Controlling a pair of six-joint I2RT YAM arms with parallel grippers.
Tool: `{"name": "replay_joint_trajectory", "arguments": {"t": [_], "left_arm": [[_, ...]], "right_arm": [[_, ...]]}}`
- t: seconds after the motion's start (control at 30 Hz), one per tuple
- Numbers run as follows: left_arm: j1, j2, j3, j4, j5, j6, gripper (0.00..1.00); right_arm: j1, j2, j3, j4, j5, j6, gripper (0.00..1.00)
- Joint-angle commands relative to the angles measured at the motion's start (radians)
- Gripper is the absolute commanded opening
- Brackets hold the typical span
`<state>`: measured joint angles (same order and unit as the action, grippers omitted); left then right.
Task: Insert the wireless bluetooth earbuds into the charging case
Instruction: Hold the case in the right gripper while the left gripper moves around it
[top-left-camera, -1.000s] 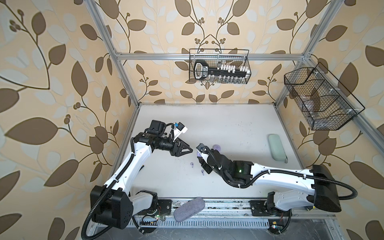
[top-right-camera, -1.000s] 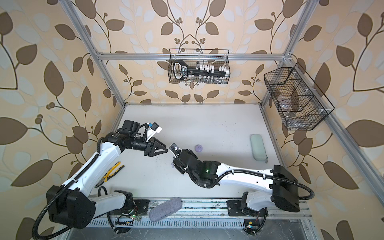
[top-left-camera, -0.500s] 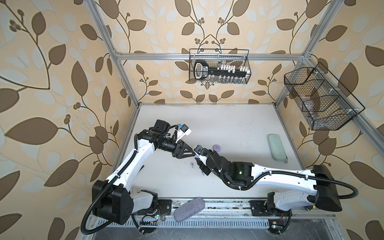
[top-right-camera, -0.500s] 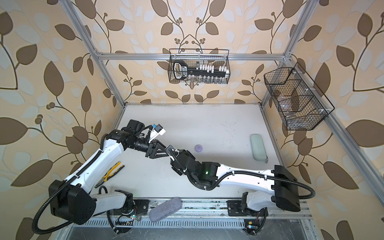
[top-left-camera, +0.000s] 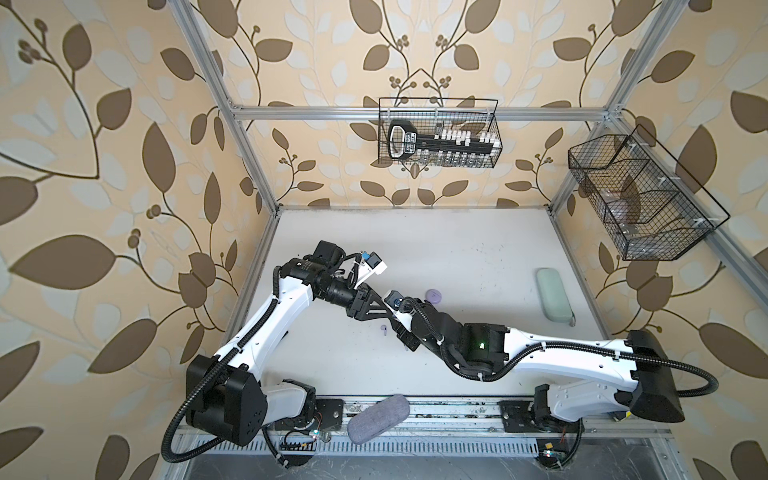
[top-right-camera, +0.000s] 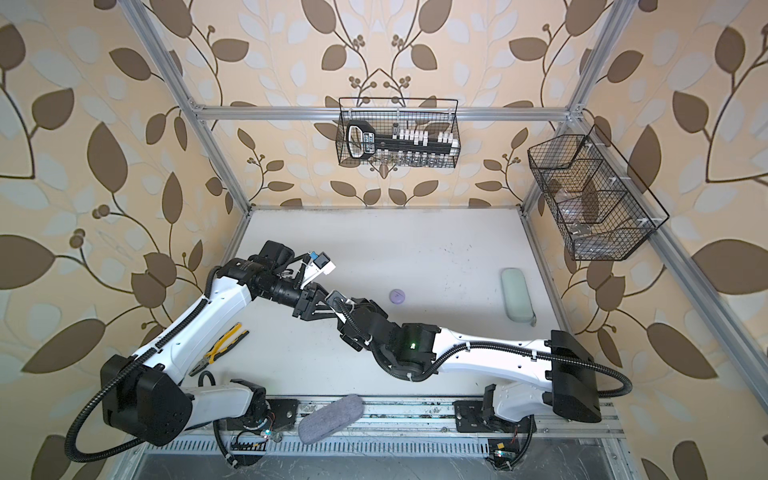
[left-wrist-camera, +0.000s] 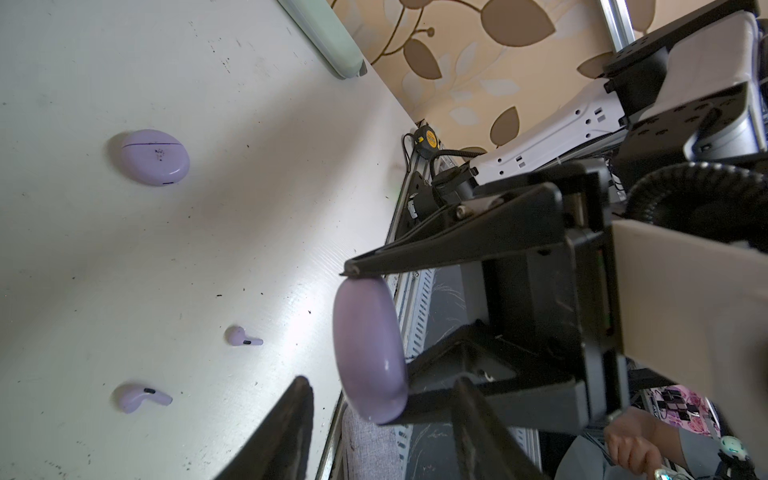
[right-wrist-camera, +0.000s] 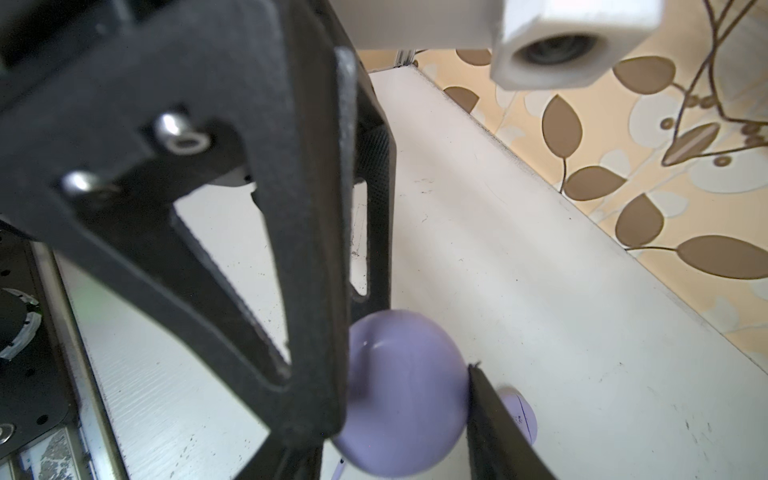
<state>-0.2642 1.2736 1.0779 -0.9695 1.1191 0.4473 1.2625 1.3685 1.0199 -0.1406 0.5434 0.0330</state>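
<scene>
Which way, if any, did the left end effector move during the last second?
Yes. The left end effector moved right, nearer the closed purple case lying on the table.

Both top views: bright, flat, diffuse light. Bench (top-left-camera: 457, 249) close to blown white, only faint soft shadows on it. Wide-angle stretch toward the edges, corners slightly soft. Left wrist view: dimmer, broad grey shadow across the bench, glare patch near its edge, small specular spot on the held charging case (left-wrist-camera: 370, 349). Right wrist view: left gripper (right-wrist-camera: 343, 368) up close, only slightly soft; wallpaper (right-wrist-camera: 623, 187) behind looks bright but keeps its detail.
</scene>
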Motion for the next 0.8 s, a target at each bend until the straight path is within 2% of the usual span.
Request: {"name": "replay_joint_trajectory", "arguments": {"t": [0.0, 0.37, 0.77], "left_arm": [[-0.015, 0.006, 0.040, -0.040, 0.028, 0.040, 0.53], [-0.018, 0.013, 0.047, -0.058, 0.036, 0.057, 0.43], [-0.024, 0.023, 0.056, -0.087, 0.047, 0.083, 0.38]], "right_arm": [[0.012, 0.012, 0.051, -0.014, 0.016, -0.025, 0.38], [0.013, 0.029, 0.065, -0.020, 0.013, -0.033, 0.37], [0.012, 0.038, 0.075, -0.023, 0.007, -0.039, 0.37]]}}
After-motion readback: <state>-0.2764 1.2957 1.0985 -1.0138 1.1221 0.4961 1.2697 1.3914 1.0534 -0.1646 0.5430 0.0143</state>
